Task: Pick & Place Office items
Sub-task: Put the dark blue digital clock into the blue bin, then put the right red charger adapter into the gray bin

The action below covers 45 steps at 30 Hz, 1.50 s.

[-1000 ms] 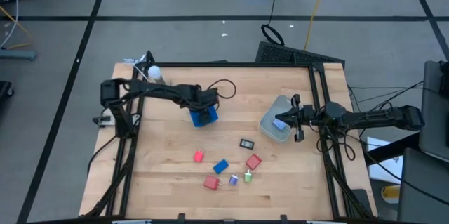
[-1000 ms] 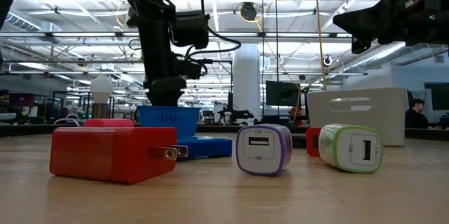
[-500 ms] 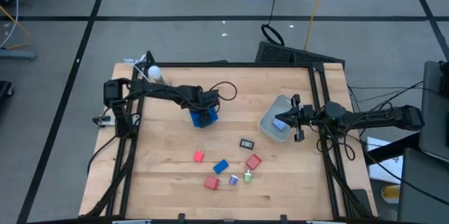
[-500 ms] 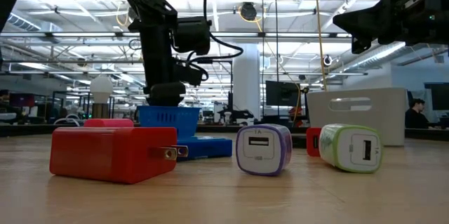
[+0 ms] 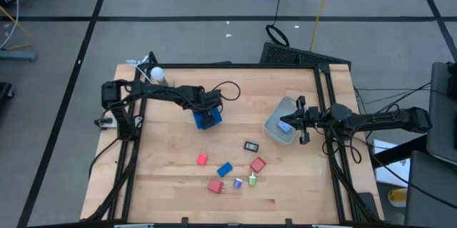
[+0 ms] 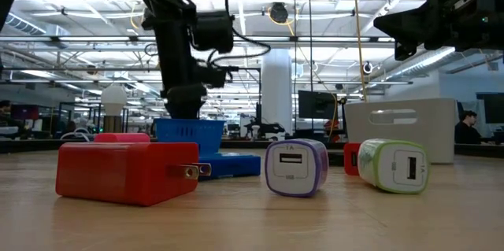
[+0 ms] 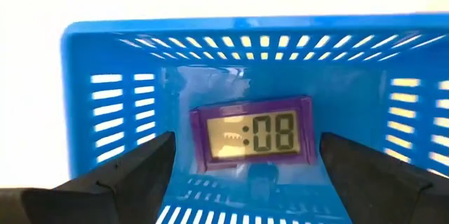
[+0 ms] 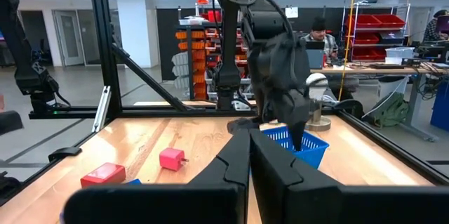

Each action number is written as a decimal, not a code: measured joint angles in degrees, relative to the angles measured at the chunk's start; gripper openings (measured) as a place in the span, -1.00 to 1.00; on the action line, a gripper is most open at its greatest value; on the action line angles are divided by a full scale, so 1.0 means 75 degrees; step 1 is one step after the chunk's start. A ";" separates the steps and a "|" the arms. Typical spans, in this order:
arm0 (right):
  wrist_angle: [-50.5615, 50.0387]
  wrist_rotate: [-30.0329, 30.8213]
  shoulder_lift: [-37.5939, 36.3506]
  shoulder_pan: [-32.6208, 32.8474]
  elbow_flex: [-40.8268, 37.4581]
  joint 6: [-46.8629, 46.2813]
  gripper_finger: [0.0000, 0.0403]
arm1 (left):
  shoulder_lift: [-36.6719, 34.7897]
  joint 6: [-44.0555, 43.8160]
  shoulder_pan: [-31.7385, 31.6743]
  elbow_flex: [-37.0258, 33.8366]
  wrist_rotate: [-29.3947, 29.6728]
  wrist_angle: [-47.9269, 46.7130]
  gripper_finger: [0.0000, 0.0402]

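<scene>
My left gripper (image 5: 208,111) hangs open over a blue slotted basket (image 5: 208,119) at mid table. In the left wrist view its fingers (image 7: 133,164) stand apart above the basket (image 7: 105,55), on whose floor a purple-framed digital clock (image 7: 254,135) lies flat. My right gripper (image 5: 300,124) is shut above the grey bin (image 5: 275,129) near the table's right edge; its fingers (image 8: 242,155) are pressed together. On the near half of the table lie a black clock (image 5: 250,146), red blocks (image 5: 202,159) (image 5: 258,164) (image 5: 215,185), a blue block (image 5: 225,169), a purple charger (image 6: 295,168) and a green charger (image 6: 394,166).
A light-blue piece (image 5: 284,126) lies in the grey bin. A white ball-like object (image 5: 156,73) sits at the table's far left corner. Dark frame rails (image 5: 325,106) run along the left and right sides. Bare wood lies between the basket and the small items.
My left gripper dipped a little toward the blue basket half a second ago and has come back up to where it was. The right arm and the small items have kept still.
</scene>
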<state>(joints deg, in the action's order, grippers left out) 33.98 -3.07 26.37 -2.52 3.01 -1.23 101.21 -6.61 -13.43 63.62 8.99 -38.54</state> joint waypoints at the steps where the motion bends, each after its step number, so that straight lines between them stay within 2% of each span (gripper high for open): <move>1: 0.0003 0.0000 0.0003 0.0000 0.0000 0.0000 -0.98 | -0.0165 -0.0091 0.0003 -0.0001 0.0005 -0.0070 0.75; 7: 0.0006 0.0000 0.0010 0.0000 0.0000 -0.0066 -0.98 | -0.1732 -0.0239 0.0206 -0.0001 0.0380 -0.0336 0.66; 12: 0.0005 0.0000 0.0011 0.0000 0.0000 -0.0087 -0.98 | -0.3229 0.0050 0.0789 -0.0092 0.0597 -0.0020 0.45; 20: 0.0005 0.0000 0.0011 0.0000 0.0000 -0.0088 -0.98 | -0.4777 0.0415 0.1760 -0.0904 0.0586 0.0698 -0.18; 26: 0.0000 0.0003 0.0011 0.0000 0.0000 -0.0090 -0.98 | -0.5982 0.0933 0.1965 -0.2063 0.0556 0.1805 -0.74; 29: 0.0006 0.0001 0.0011 0.0000 0.0000 -0.0088 -0.98 | -0.6660 0.1371 0.1916 -0.2675 0.0238 0.2373 -0.95; 35: 0.0011 0.0003 0.0026 0.0000 0.0000 -0.0087 -0.98 | -0.7875 0.2098 0.1769 -0.4012 -0.0408 0.3672 -0.93; 38: 0.0011 0.0006 0.0048 0.0000 -0.0001 -0.0087 -0.98 | -0.8307 0.2238 0.1683 -0.4598 -0.0666 0.4287 -0.98; 41: 0.0008 0.0006 0.0049 0.0000 0.0000 -0.0087 -0.98 | -0.8653 0.2303 0.1622 -0.5142 -0.1228 0.4863 -0.97; 45: 0.0008 0.0006 0.0049 -0.0002 0.0000 -0.0087 -0.98 | -0.9047 0.2147 0.1609 -0.5709 -0.1295 0.5397 -0.96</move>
<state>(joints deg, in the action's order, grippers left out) 34.04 -3.03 26.74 -2.54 3.01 -1.89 33.36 9.49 -1.37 20.80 -0.72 1.93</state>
